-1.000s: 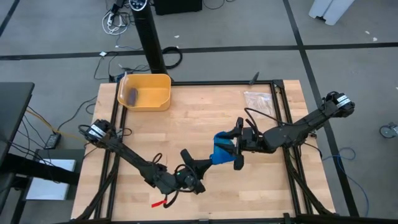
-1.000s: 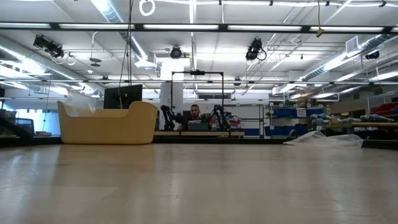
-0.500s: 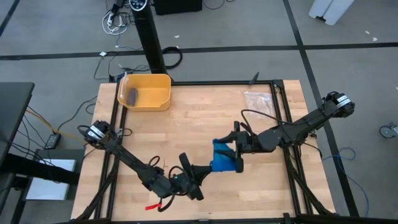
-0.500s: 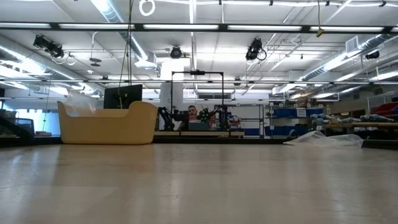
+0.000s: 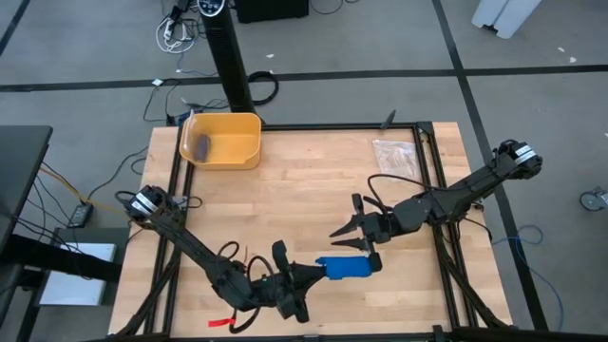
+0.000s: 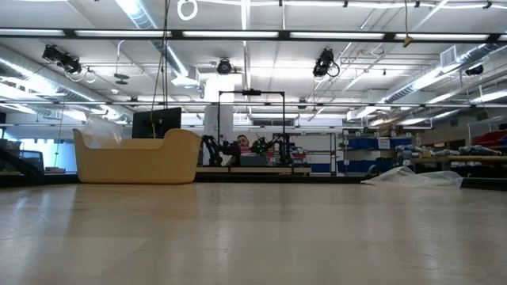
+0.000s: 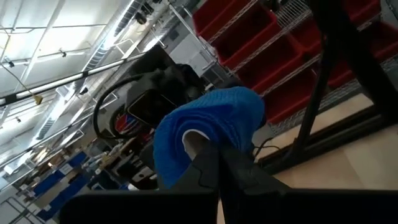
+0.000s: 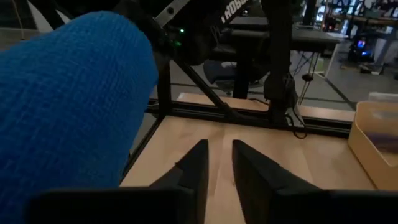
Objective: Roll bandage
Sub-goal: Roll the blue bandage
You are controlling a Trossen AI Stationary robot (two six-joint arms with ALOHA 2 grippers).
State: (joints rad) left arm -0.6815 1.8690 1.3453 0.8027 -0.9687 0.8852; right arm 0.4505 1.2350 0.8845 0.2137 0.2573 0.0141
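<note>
The bandage (image 5: 344, 268) is a bright blue roll, lying level near the table's near edge. It also fills the left side of the right wrist view (image 8: 68, 106). My left gripper (image 5: 306, 276) is shut on the roll's left end, which also shows in the left wrist view (image 7: 211, 124). My right gripper (image 5: 350, 231) stands just beyond the roll on its far side. Its fingers (image 8: 196, 163) are slightly apart and empty. Neither gripper nor the bandage shows in the low view. My left gripper holds the roll by its left end (image 7: 198, 144), with the fingertips (image 7: 214, 165) shut together on the edge of that end. The fingers come level from the table's left and lie along the roll. The roll sticks out past them toward the right, seemingly clear of the table.
A yellow bin (image 5: 220, 141) at the far left holds a dull purple-grey cylinder (image 5: 202, 144). A clear plastic packet (image 5: 394, 152) lies at the far right. In the low view the bin (image 6: 136, 157) and packet (image 6: 412, 176) stand far off, with a person (image 6: 245, 144) in the room behind.
My left gripper has moved toward the table's near edge with the bandage. The bandage was a bunched blue mass between the two grippers and is now a compact level roll held by the left gripper alone. It has come out of my right gripper, which has turned and moved a little down and toward the near edge.
</note>
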